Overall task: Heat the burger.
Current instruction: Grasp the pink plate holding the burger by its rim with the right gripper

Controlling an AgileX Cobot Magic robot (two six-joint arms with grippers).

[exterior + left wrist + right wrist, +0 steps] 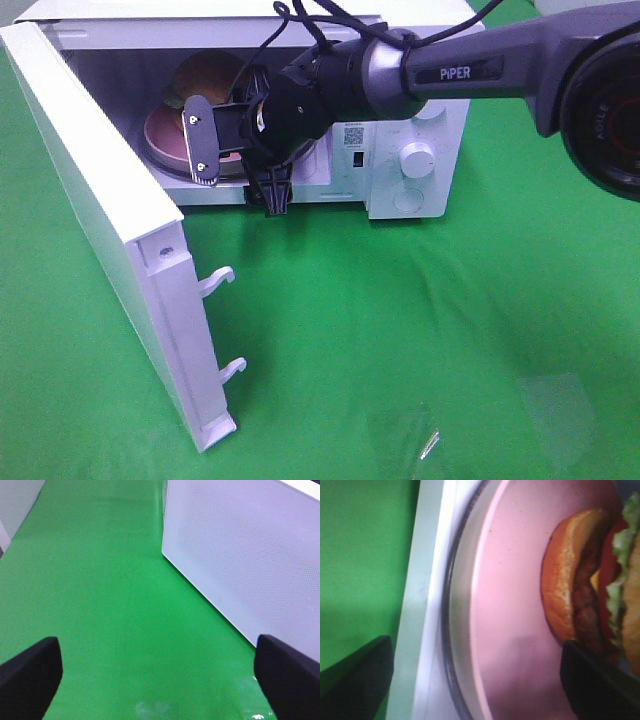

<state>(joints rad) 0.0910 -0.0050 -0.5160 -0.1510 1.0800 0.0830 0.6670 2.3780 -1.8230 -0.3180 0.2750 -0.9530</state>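
Both sets of fingers stand apart, holding nothing. Right gripper (215, 140) hovers at the microwave (420, 130) mouth, where the burger (592, 580) sits on its pink plate (515, 605), ready for heating.

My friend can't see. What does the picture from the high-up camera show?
A white microwave stands on a green table with its door swung wide open. Inside it, a burger sits on a pink plate. The right gripper, on a black arm, reaches into the opening in front of the plate.

Black-and-grey right arm (470, 70) marked "PiPER", black cables trailing
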